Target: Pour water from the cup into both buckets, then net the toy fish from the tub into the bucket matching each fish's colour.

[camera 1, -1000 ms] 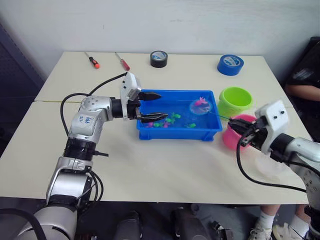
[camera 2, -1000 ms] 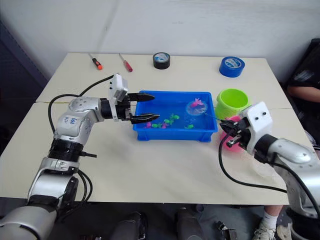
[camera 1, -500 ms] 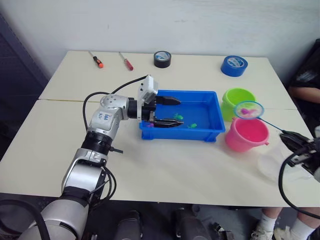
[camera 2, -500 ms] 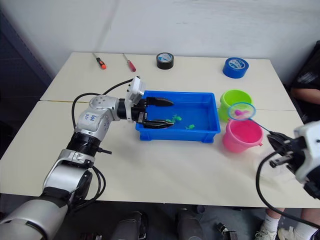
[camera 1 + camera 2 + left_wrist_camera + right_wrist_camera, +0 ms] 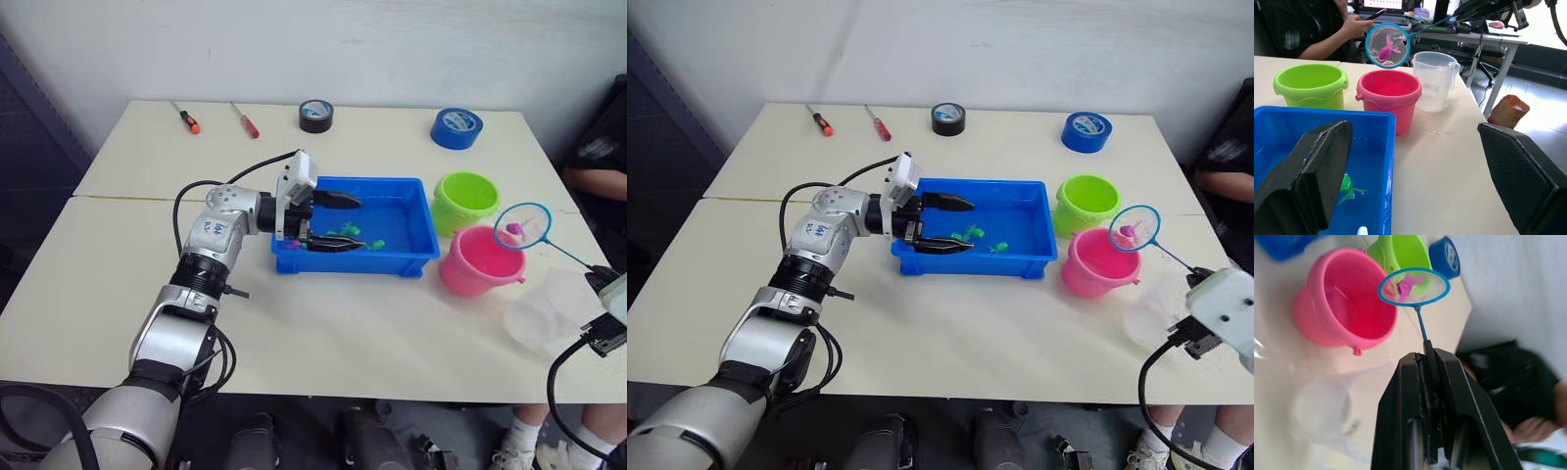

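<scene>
My right gripper [image 5: 1431, 357] was clamped on the thin handle of the net [image 5: 522, 226], its two black fingers pressed together around the shaft. The blue hoop hung in the air over the far-right rim of the pink bucket [image 5: 477, 260], and a pink fish [image 5: 1386, 49] lay in the mesh. The green bucket [image 5: 465, 197] stood just behind the pink one, the two nearly touching. The clear cup [image 5: 545, 311] sat on the table to the right of the pink bucket, nearer my edge of the table. My left gripper [image 5: 332, 222] reached in over the left end of the blue tub [image 5: 411, 257], its fingers held wide apart with nothing between them. A few green fish [image 5: 971, 233] and some pink ones sat in the tub beside those fingers. At the far side of the table lay two screwdrivers [image 5: 183, 117], a black tape roll [image 5: 313, 115] and a blue tape roll [image 5: 453, 127]. A person in dark clothing [image 5: 1308, 29] sat just past the table's right edge.
</scene>
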